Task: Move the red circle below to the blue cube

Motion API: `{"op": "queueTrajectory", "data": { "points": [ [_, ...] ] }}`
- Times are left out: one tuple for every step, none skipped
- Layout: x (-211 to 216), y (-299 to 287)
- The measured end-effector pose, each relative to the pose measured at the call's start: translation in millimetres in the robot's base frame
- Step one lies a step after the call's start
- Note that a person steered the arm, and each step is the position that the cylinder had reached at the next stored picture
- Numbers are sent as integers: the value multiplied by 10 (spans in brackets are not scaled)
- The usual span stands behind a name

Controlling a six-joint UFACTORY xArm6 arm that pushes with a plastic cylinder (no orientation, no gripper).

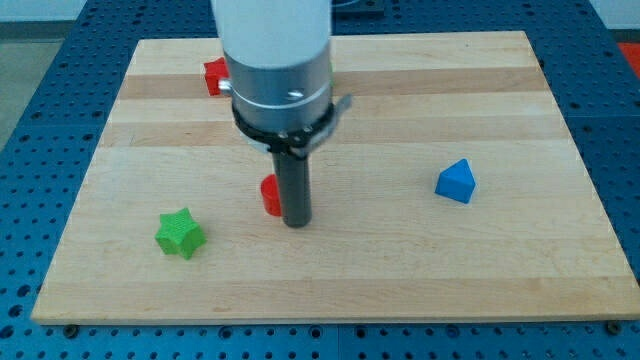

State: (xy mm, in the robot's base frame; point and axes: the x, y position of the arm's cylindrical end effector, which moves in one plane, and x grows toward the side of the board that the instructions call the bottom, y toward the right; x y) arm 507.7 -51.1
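A red block [270, 195], the red circle, lies left of the board's middle, half hidden behind my rod. My tip [297, 223] rests on the board, touching the red block's right side. The blue block [456, 182], with a peaked top, sits well to the view's right at about the same height. The arm's white and grey body hangs over the board's top middle.
A green star-shaped block [181, 233] lies at the lower left. Another red block [214, 76] sits near the top edge, partly hidden by the arm. The wooden board [400, 280] lies on a blue perforated table.
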Motion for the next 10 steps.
{"op": "queueTrajectory", "data": {
  "points": [
    [-145, -279],
    [-145, -623],
    [-261, -742],
    [-381, -534],
    [-495, -187],
    [-592, -3],
    [-801, 71],
    [-1086, 72],
    [-1226, 72],
    [-1226, 88]
  ]
}}
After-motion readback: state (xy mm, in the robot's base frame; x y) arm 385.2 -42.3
